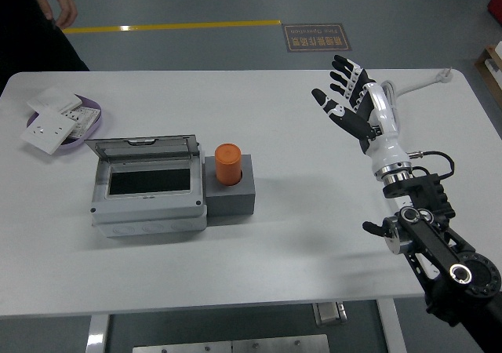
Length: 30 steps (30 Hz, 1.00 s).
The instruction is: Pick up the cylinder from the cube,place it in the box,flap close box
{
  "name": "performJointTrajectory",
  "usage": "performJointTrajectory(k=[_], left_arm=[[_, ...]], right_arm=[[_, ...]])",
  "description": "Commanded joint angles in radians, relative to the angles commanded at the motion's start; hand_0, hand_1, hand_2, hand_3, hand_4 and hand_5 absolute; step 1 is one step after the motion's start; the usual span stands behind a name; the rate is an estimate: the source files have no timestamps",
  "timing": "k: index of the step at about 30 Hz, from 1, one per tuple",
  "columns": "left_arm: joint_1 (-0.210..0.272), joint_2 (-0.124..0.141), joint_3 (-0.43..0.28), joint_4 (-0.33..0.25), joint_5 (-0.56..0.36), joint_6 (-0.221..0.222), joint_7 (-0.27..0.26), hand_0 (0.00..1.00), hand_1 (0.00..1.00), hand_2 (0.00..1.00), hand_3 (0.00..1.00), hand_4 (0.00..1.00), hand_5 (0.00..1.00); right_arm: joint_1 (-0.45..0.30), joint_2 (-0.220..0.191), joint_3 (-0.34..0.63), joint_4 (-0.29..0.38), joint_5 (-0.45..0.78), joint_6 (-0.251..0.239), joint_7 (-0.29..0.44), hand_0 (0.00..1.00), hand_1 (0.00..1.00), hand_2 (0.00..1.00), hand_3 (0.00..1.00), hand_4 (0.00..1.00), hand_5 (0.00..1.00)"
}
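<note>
An orange cylinder [229, 164] stands upright on a dark grey cube [230, 192] near the table's middle. Touching the cube's left side is a grey box [147, 184] whose see-through lid is raised open at the back edge. My right hand [351, 96] hovers over the table's right half, well right of the cylinder, palm turned left, fingers spread and holding nothing. My left arm does not show.
A purple dish [99, 112] with white wall sockets [47, 129] sits at the far left. A person stands at the far left corner, one hand [56, 0] hanging above the floor. A white cable [423, 81] lies at the far right edge.
</note>
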<state>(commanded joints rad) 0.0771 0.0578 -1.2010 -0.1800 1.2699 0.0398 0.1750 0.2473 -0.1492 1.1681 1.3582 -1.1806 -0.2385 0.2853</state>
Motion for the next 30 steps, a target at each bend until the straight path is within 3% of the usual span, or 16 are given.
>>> performJointTrajectory(k=[2,3,9,30], left_arm=[[-0.002,0.0,0.0,0.0,0.001,0.0,0.0,0.923,0.852,0.854,0.951,0.002,0.002],[-0.003,0.0,0.0,0.0,0.002,-0.001,-0.001,0.923,0.852,0.854,0.951,0.002,0.002],[-0.006,-0.006,0.005,0.0,0.001,-0.003,0.001,0.923,0.852,0.854,0.951,0.002,0.002],[-0.013,-0.008,0.004,0.0,0.001,-0.008,0.0,0.923,0.852,0.854,0.951,0.002,0.002]], right_arm=[[-0.002,-0.003,-0.001,0.002,-0.002,0.003,-0.004,0.822,0.816,0.822,0.823,0.9,0.274],[-0.003,-0.004,-0.001,0.004,-0.004,0.004,-0.006,0.841,0.857,0.886,0.875,0.891,0.266],[-0.016,-0.008,0.008,0.016,-0.013,0.007,-0.014,0.859,0.873,0.909,0.886,0.89,0.27],[-0.033,-0.014,0.018,0.016,-0.065,0.015,-0.032,0.871,0.878,0.909,0.893,0.893,0.279]])
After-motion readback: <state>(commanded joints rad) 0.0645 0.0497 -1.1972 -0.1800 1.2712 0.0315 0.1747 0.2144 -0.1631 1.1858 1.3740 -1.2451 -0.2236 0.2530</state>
